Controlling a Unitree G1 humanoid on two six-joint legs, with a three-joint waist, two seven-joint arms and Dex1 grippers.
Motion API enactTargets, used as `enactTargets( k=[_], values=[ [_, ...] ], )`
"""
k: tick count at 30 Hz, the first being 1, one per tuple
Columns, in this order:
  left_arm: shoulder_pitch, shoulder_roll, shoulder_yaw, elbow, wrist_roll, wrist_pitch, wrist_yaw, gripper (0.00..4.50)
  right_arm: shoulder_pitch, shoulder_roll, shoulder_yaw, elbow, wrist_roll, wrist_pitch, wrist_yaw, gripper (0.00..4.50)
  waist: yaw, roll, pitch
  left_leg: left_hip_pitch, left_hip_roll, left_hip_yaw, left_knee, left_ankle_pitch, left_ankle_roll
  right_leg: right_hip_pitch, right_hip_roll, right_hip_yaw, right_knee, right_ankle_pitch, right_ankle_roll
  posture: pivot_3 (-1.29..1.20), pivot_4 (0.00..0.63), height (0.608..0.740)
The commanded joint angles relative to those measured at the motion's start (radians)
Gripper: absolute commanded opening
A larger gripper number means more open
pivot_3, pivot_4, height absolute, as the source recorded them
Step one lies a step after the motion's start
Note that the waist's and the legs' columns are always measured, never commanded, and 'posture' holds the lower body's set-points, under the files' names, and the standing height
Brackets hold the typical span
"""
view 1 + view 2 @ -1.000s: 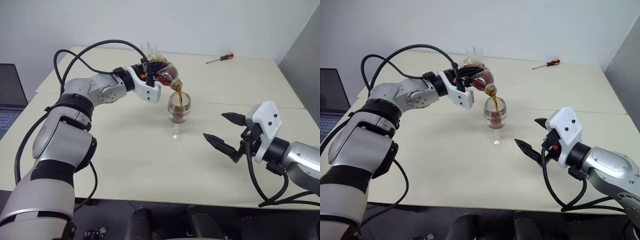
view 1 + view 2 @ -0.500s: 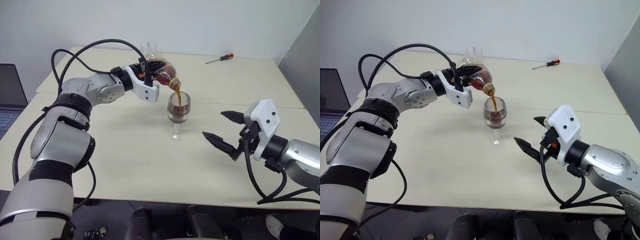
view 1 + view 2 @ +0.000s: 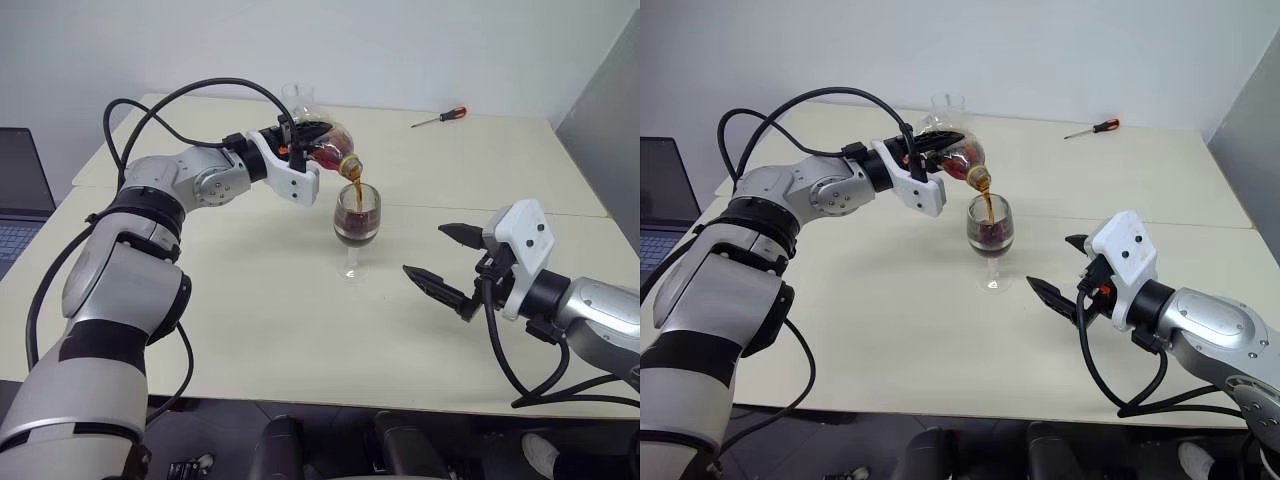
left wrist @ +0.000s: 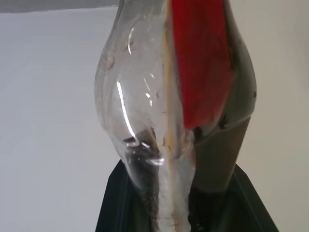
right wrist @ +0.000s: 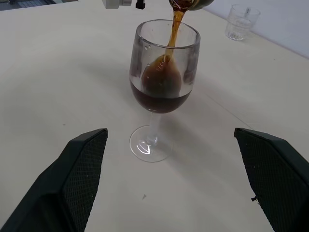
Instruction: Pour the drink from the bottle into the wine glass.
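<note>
So that the drink (image 3: 352, 192) streams into the wine glass (image 3: 356, 222) mid-table, the left gripper (image 3: 296, 150) clamps the bottle (image 3: 326, 148) tilted above its rim; the right gripper (image 3: 450, 262) waits wide, empty, toward the table's right edge.

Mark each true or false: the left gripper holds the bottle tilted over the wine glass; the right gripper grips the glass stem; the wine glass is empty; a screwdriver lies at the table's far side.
1. True: the left gripper holds the bottle tilted over the wine glass.
2. False: the right gripper is open, apart from the glass.
3. False: the drink fills the lower bowl, with a stream still falling.
4. True: the screwdriver lies there.
</note>
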State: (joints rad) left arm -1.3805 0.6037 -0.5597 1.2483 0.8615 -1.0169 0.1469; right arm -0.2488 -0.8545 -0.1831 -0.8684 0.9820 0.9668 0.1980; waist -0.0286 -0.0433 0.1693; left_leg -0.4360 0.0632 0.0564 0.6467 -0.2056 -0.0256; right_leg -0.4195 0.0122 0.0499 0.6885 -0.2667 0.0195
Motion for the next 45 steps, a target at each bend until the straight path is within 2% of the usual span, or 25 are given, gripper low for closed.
enactTargets(
  k=[1,5,8,12,16,19,24,30,36,45],
  values=[
    [-0.039,0.008,0.015,-0.020,-0.023,-0.012,0.016,0.74,-0.013,0.000,-0.019,-0.016,-0.008,-0.024,0.008,4.50,0.000,0.000,0.000,0.000,0.000,0.000,0.000,0.000,0.000,0.000,0.000,0.000,0.000,0.000,0.000,0.00,0.150,0.740],
    [-0.030,-0.003,0.052,-0.005,-0.078,-0.010,-0.027,0.74,-0.014,0.001,-0.018,-0.021,-0.005,-0.022,0.006,4.50,0.000,0.000,0.000,0.000,0.000,0.000,0.000,0.000,0.000,0.000,0.000,0.000,0.000,0.000,0.000,0.00,0.150,0.740],
    [0.006,-0.076,0.225,0.037,-0.360,-0.004,-0.321,0.74,-0.014,0.003,-0.018,-0.020,0.001,-0.018,0.002,4.50,0.001,0.000,0.000,0.000,0.000,0.000,0.000,0.000,0.000,0.000,0.000,0.000,0.000,0.000,0.000,0.00,0.150,0.740],
    [0.034,-0.135,0.358,0.014,-0.573,0.057,-0.584,0.74,-0.023,0.002,-0.012,-0.015,0.002,-0.016,0.004,4.50,0.000,0.000,0.000,0.000,0.000,0.000,0.001,0.000,0.000,0.000,0.000,0.000,0.000,0.000,0.000,0.00,0.150,0.740],
    [0.054,-0.158,0.452,-0.015,-0.710,0.150,-0.752,0.74,-0.037,0.004,-0.003,-0.010,0.000,-0.019,0.010,4.50,-0.003,0.000,0.000,0.001,0.000,0.000,0.001,0.000,0.000,0.000,0.001,0.000,0.002,0.000,0.000,0.00,0.150,0.740],
    [0.068,-0.159,0.547,-0.021,-0.815,0.299,-0.808,0.74,-0.067,0.012,0.001,0.005,-0.007,-0.031,0.014,4.50,-0.006,0.000,0.000,0.001,0.001,0.000,0.001,0.000,0.000,0.000,0.001,0.001,0.002,0.000,0.000,0.00,0.150,0.740],
    [0.138,-0.118,0.684,-0.042,-0.931,0.538,-0.759,0.74,-0.211,0.039,-0.036,0.063,0.045,-0.049,0.021,4.50,-0.009,0.001,0.000,0.002,0.001,0.000,0.001,0.000,0.000,0.000,0.002,0.001,0.004,0.000,0.000,0.00,0.150,0.740],
    [0.260,-0.102,0.768,-0.123,-0.994,0.713,-0.669,0.74,-0.361,0.049,0.027,0.102,0.072,-0.041,0.063,4.50,0.000,0.000,0.000,0.002,0.002,-0.001,0.001,0.000,0.000,0.000,0.001,-0.001,0.005,-0.001,-0.001,0.00,0.150,0.740],
    [0.439,-0.119,0.829,-0.219,-1.024,0.739,-0.558,0.74,-0.477,0.103,0.170,0.150,0.012,-0.055,0.160,4.50,0.000,0.000,-0.001,0.001,0.001,-0.001,0.002,0.000,0.000,0.000,0.000,-0.001,0.005,-0.001,-0.001,0.00,0.150,0.740],
    [0.549,-0.162,0.852,-0.289,-1.041,0.762,-0.462,0.74,-0.531,0.135,0.217,0.204,-0.064,-0.069,0.249,4.50,0.006,-0.001,-0.001,0.001,0.001,-0.001,0.003,0.000,0.000,0.000,0.000,-0.002,0.005,-0.001,-0.001,0.00,0.150,0.740]
  ],
)
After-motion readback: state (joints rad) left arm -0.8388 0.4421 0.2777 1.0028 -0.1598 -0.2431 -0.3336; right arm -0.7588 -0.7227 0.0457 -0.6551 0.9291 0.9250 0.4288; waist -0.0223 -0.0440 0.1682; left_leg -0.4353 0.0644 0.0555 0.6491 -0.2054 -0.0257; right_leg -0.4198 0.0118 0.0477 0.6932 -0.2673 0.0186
